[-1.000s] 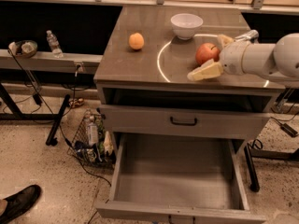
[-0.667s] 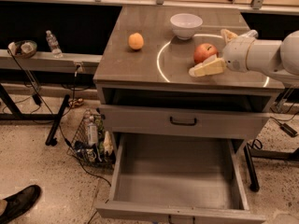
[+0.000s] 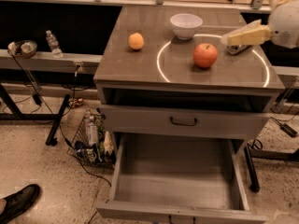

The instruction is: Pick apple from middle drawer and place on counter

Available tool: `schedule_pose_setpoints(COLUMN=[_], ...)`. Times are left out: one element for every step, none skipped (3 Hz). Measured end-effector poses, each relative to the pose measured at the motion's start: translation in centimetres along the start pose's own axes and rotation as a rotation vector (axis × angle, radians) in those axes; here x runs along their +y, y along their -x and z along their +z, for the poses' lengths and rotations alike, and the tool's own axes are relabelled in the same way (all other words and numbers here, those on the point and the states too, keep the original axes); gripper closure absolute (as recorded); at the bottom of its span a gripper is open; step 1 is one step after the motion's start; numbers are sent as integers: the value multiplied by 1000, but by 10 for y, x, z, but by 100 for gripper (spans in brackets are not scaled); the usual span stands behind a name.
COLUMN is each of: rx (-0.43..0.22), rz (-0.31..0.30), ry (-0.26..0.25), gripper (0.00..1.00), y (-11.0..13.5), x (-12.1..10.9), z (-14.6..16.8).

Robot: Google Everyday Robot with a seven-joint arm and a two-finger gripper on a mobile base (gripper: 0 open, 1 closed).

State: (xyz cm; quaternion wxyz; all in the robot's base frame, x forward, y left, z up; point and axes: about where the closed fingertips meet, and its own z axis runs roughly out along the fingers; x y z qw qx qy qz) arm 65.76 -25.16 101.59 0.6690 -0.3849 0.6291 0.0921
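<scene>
The red apple (image 3: 205, 55) sits upright on the grey-brown counter (image 3: 140, 66), inside the thin white ring. My gripper (image 3: 248, 17) is at the counter's right edge, to the right of the apple and apart from it. It is open and empty, with one pale finger (image 3: 245, 35) pointing toward the apple. The middle drawer (image 3: 175, 190) is pulled out below, and its bare grey floor holds nothing.
A small orange fruit (image 3: 136, 41) and a white bowl (image 3: 186, 25) stand on the counter's back half. A closed drawer front with a black handle (image 3: 183, 121) is above the open drawer. A shelf with a water bottle (image 3: 53, 43) is at the left. A basket (image 3: 91, 139) and a shoe (image 3: 18, 204) are on the floor.
My gripper has drawn back from the apple to the right and up. The apple stays on the counter inside the ring.
</scene>
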Motion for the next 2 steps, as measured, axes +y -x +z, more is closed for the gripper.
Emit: schedule_pose_setpoints(rx=[-108, -127], rz=[-78, -104], ry=[-44, -54], gripper=[0, 0], y=[50, 61], x=[-24, -29], z=[-37, -43])
